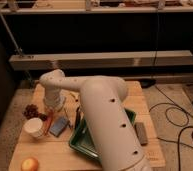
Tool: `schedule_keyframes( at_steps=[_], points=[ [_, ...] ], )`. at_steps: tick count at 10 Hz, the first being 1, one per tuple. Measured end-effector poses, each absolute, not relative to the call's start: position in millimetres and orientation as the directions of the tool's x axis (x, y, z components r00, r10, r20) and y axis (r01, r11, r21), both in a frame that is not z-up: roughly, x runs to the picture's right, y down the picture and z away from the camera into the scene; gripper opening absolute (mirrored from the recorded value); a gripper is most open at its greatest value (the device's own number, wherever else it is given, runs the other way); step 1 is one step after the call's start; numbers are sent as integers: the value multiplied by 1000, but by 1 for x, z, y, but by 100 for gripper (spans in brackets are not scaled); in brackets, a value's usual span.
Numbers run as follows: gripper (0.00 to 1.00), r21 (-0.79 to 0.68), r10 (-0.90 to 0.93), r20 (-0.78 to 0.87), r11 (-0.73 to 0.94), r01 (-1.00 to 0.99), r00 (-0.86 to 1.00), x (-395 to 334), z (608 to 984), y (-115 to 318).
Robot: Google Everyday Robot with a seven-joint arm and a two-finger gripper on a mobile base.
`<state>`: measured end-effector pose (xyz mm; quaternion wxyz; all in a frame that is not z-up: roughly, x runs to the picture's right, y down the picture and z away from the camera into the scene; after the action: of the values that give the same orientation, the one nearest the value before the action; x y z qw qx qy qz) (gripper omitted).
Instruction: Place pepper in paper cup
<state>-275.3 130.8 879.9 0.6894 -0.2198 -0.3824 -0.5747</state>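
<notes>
Just below claw (53, 106), its grip unclear, pepper (49, 122) lies beside paper cup (34, 128).

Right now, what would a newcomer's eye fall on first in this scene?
The bulky white robot arm fills the middle, and its gripper hangs over the wooden table toward the picture's left. Just below it lies a slim red-orange pepper beside a small white paper cup, with dark red grapes behind.
</notes>
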Motion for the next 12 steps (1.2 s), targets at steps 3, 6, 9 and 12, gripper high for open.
schedule_keyframes(
  at_steps=[3, 6, 9, 12],
  points=[
    [0, 155, -633, 772, 284, 946, 64, -270, 863, 112],
    [0, 158, -649, 755, 320, 934, 95, -259, 851, 91],
    [0, 192, -691, 713, 351, 917, 115, -244, 807, 47],
    [0, 245, -740, 665, 342, 907, 100, -244, 755, 16]
  ],
)
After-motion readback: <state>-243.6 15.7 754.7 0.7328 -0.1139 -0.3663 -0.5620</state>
